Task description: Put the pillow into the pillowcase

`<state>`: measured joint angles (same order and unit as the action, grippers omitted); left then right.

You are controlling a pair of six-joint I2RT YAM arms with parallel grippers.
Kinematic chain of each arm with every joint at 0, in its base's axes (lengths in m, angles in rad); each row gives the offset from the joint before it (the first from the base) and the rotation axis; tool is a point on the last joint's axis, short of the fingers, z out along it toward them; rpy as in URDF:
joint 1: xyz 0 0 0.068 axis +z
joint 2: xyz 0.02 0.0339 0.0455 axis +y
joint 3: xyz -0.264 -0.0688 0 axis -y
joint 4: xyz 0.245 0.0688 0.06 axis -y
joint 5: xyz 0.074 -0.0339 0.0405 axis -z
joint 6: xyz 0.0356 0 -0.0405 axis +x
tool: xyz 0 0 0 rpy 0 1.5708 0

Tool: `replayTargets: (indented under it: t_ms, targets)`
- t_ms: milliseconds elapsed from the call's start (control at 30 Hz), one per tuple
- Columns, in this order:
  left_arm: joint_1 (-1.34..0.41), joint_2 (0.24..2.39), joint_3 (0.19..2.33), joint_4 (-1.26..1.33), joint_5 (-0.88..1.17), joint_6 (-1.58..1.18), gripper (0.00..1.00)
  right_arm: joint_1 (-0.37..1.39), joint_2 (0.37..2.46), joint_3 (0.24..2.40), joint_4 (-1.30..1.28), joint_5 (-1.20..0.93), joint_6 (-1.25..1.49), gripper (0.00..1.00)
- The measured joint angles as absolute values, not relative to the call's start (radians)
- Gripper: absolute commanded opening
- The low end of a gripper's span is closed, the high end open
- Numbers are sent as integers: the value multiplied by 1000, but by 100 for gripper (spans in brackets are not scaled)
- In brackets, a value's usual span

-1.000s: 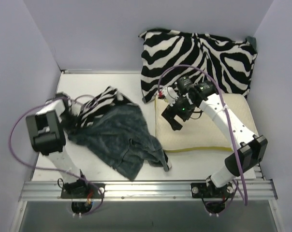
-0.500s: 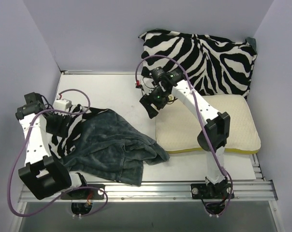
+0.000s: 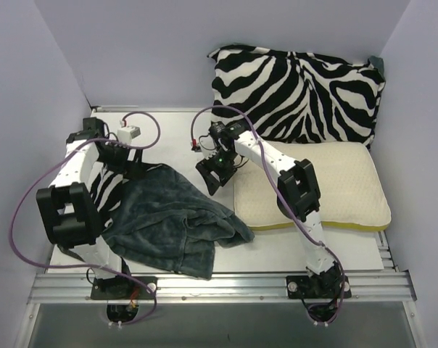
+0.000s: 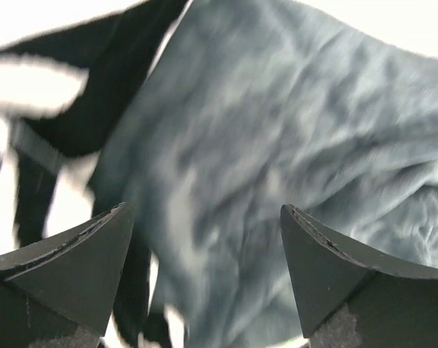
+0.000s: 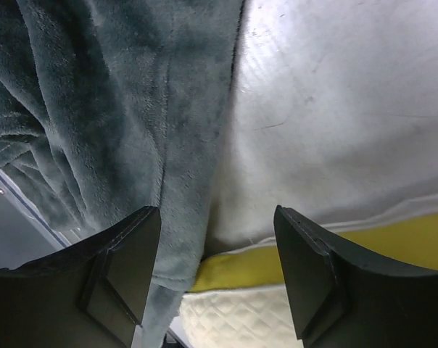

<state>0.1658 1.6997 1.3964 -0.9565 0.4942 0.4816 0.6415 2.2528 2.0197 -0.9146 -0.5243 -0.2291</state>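
Since the left gripper (image 4: 204,217) and right gripper (image 5: 217,217) both gape empty, each should pinch the pillowcase (image 3: 168,214) edge nearest the pillow (image 3: 342,196).

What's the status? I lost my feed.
Left claw open, right claw open, both empty. Pillowcase crumpled left, pillow outside it. Zebra cushion behind, not blocking.

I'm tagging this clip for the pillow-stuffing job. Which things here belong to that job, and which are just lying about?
Belongs to the job:
pillow, lying flat
pillowcase, crumpled beside it
left end effector and right end effector, both open

Just lying about:
zebra cushion, standing at the back
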Motion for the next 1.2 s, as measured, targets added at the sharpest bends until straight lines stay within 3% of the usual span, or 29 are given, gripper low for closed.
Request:
replayTargets:
  t_ms: [333, 500, 533, 600, 633, 667, 733, 767, 800, 1000, 1200]
  targets:
    - [-43, 1874, 1411, -654, 530, 500, 83, 638, 2197, 1869, -883, -538, -170, 64]
    - [-57, 1999, 1467, -579, 482, 555, 76, 625, 2098, 1766, -881, -531, -152, 65]
    - [-55, 2019, 1477, -570, 469, 569, 65, 624, 2080, 1752, -879, -530, -150, 65]
    - [-52, 2053, 1490, -564, 440, 609, 54, 624, 2051, 1734, -882, -529, -148, 65]
    - [-51, 2063, 1491, -568, 429, 629, 38, 623, 2046, 1732, -881, -529, -147, 65]
    - [-51, 2070, 1492, -576, 418, 648, 30, 623, 2041, 1732, -880, -529, -146, 65]
    - [-49, 2071, 1492, -599, 410, 701, 18, 621, 2039, 1732, -878, -529, -146, 66]
    - [-47, 2064, 1492, -621, 416, 724, 4, 620, 2039, 1732, -878, -530, -146, 68]
    - [-39, 2052, 1491, -649, 429, 743, 0, 618, 2039, 1732, -878, -530, -145, 69]
    - [131, 1812, 1452, -756, 514, 800, 0, 615, 2083, 1769, -849, -540, -122, 73]
    - [234, 1586, 1426, -787, 531, 852, 0, 628, 2262, 1888, -768, -524, -81, 74]
